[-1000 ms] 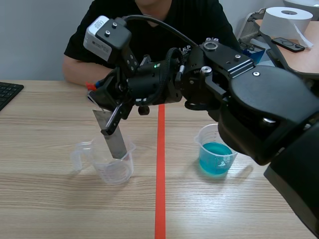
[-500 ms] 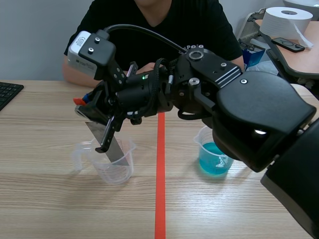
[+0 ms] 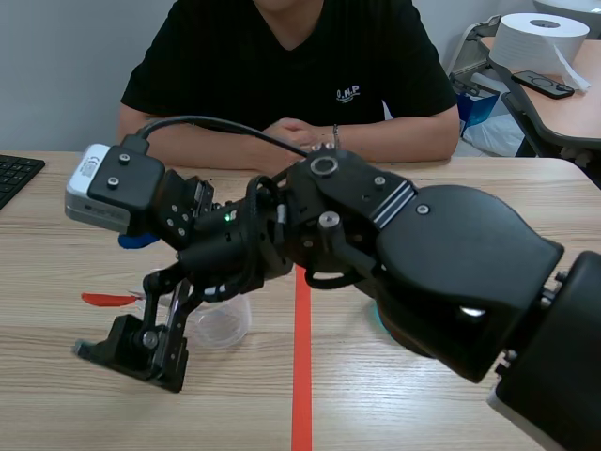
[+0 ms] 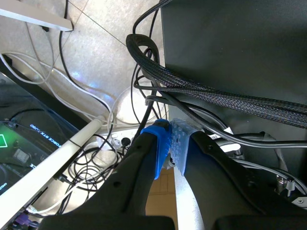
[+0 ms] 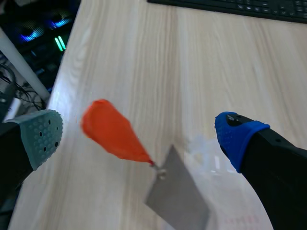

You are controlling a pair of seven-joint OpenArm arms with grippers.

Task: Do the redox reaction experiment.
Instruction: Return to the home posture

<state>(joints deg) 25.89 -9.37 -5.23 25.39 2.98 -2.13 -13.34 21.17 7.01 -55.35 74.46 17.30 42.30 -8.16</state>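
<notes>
Moved: right gripper (image 5: 139, 135) now low beside cup (image 3: 225, 325), strip (image 5: 177, 197) let go.
Fingers: right spread, empty; left gripper (image 4: 171, 144) pinched together, empty.
Strip: seemingly leaning in cup, orange end outside.
Risk: a retreating gripper may clip strip, tipping cup.

Bulky black right arm (image 3: 451, 272), silver screws (image 3: 325, 167), grey camera box (image 3: 111, 186), looping cable (image 3: 216, 127), blue fingertip pad (image 5: 237, 134)

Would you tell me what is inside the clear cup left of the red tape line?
A grey metal strip slants into the clear cup, its orange handle sticking out past the rim. The right arm covers much of the cup, so any liquid cannot be seen.
</notes>
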